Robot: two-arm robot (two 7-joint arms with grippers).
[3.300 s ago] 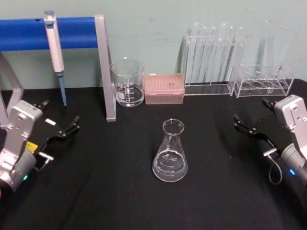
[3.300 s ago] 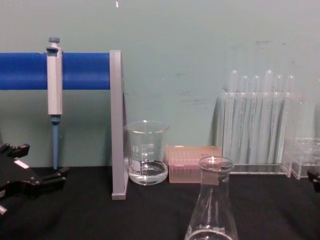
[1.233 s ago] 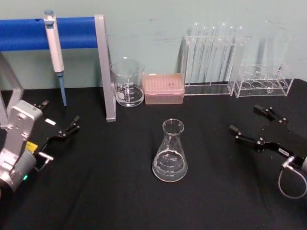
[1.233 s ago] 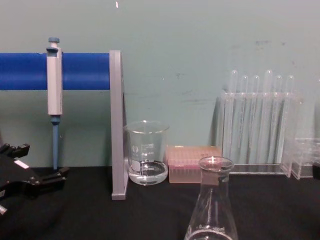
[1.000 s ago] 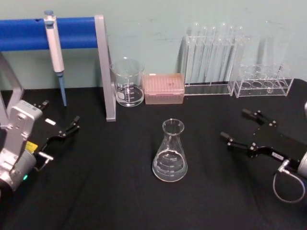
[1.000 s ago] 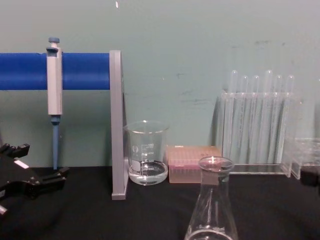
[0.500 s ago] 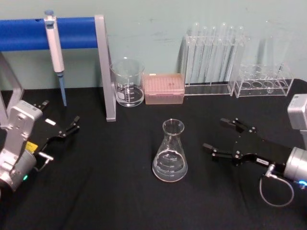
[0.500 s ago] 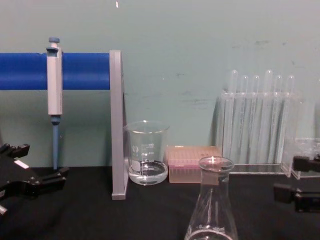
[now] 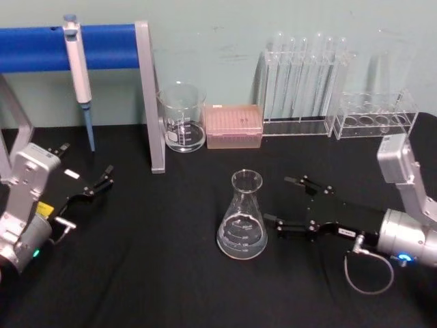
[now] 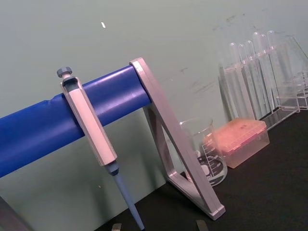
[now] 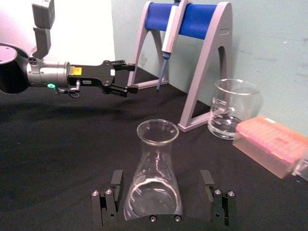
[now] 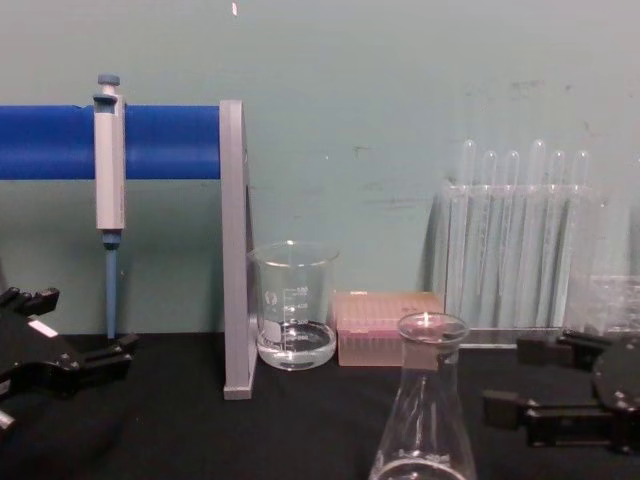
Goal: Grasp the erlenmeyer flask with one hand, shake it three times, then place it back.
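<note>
The right gripper (image 9: 276, 199) is low over the black table (image 9: 157, 273) with its two fingers spread wide and holding nothing. The erlenmeyer flask (image 9: 242, 222) stands upright right at its fingertips, lined up with the gap between them. The left gripper (image 9: 102, 179) rests far off on the other side of the flask, fingers apart.

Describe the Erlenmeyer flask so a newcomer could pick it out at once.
On the black table, look in front of the pink tip box. The erlenmeyer flask stands there mid-table; unlike the straight-sided beaker and thin test tubes behind it, it flares from a narrow neck to a wide base.
</note>
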